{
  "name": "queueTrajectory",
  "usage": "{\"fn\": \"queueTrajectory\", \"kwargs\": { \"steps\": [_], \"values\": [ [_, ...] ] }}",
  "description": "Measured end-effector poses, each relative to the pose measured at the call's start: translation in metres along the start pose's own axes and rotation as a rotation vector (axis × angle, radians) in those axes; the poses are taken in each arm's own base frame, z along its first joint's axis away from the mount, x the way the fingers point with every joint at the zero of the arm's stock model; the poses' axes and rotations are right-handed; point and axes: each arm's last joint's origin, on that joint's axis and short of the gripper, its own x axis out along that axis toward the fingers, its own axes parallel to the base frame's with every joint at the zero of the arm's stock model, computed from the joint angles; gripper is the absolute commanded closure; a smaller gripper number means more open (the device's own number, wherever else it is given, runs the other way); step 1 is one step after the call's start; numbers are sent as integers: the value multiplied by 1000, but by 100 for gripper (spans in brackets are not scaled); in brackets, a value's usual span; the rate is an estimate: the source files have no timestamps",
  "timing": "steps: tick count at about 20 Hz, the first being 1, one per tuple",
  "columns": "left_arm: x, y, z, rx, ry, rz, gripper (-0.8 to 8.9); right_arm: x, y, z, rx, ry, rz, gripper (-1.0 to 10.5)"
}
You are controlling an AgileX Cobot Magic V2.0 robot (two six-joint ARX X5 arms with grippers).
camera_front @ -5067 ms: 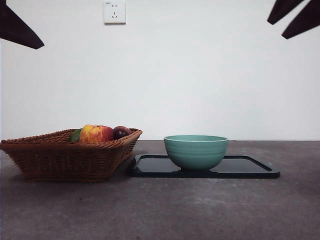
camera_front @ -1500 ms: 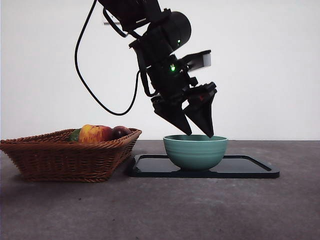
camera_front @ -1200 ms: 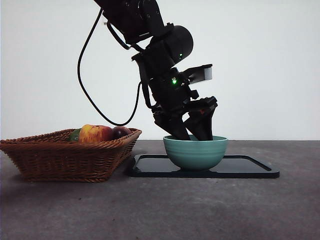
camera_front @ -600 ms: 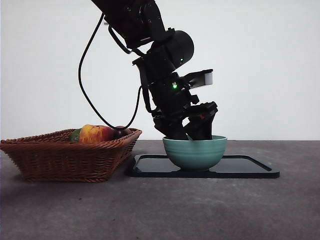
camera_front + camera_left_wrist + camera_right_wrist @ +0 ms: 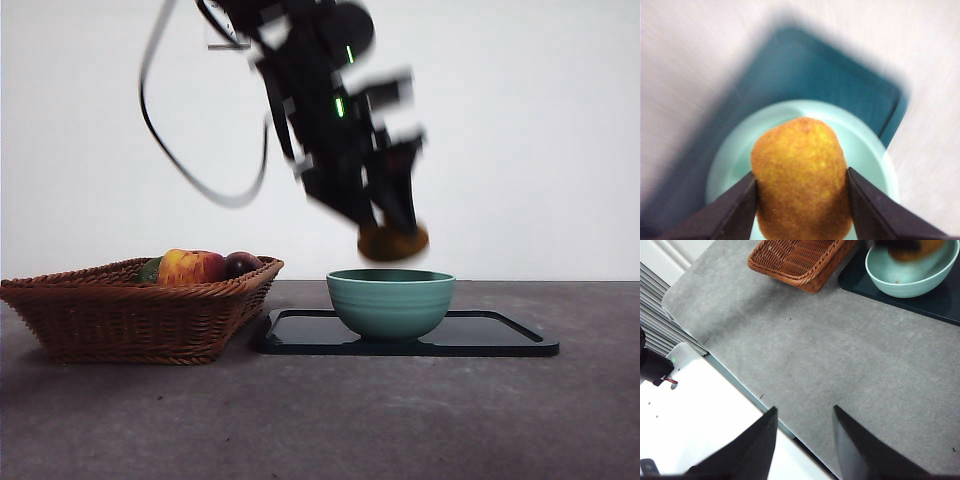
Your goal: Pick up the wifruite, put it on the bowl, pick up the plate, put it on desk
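My left gripper (image 5: pixel 392 232) is shut on the wifruite (image 5: pixel 393 242), an oval orange-brown fruit, and holds it just above the teal bowl (image 5: pixel 390 305). In the left wrist view the wifruite (image 5: pixel 800 180) fills the gap between the two jaws of the left gripper (image 5: pixel 801 172), with the bowl (image 5: pixel 875 145) right beneath. The bowl stands on the plate (image 5: pixel 500 335), a dark flat rectangular tray on the desk (image 5: pixel 350 420). My right gripper (image 5: pixel 802 412) hangs open over the desk's near edge, far from the bowl (image 5: pixel 905 282).
A brown wicker basket (image 5: pixel 130 310) stands left of the plate, almost touching it, with a red-yellow apple (image 5: pixel 192 267) and a dark plum (image 5: pixel 243 263) in it. The left arm's cable loops above the basket. The desk edge (image 5: pixel 740 385) lies below the right gripper.
The left gripper went down into the bowl and has now risen quickly out of it, blurred, with the wifruite between its jaws. Bowl, plate and basket stayed put.
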Motion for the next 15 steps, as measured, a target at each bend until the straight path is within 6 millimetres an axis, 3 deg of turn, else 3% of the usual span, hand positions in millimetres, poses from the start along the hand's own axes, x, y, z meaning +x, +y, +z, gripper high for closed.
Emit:
{"fn": "queueTrajectory", "kwargs": {
  "steps": [3,6,8,11,15],
  "values": [
    [-84,1,22,-56,-157,53,636,0,0,0,0,0,0,771],
    [-154,-5,23,-132,-226,77,635,0,0,0,0,0,0,771],
    [-191,-5,18,-195,-261,99,635,0,0,0,-1,-1,0,771],
    [-236,-2,4,-288,-285,139,635,0,0,0,-1,-1,0,771],
    [-264,6,-18,-386,-268,232,635,0,-1,0,-3,-8,-24,771]
  ]
}}
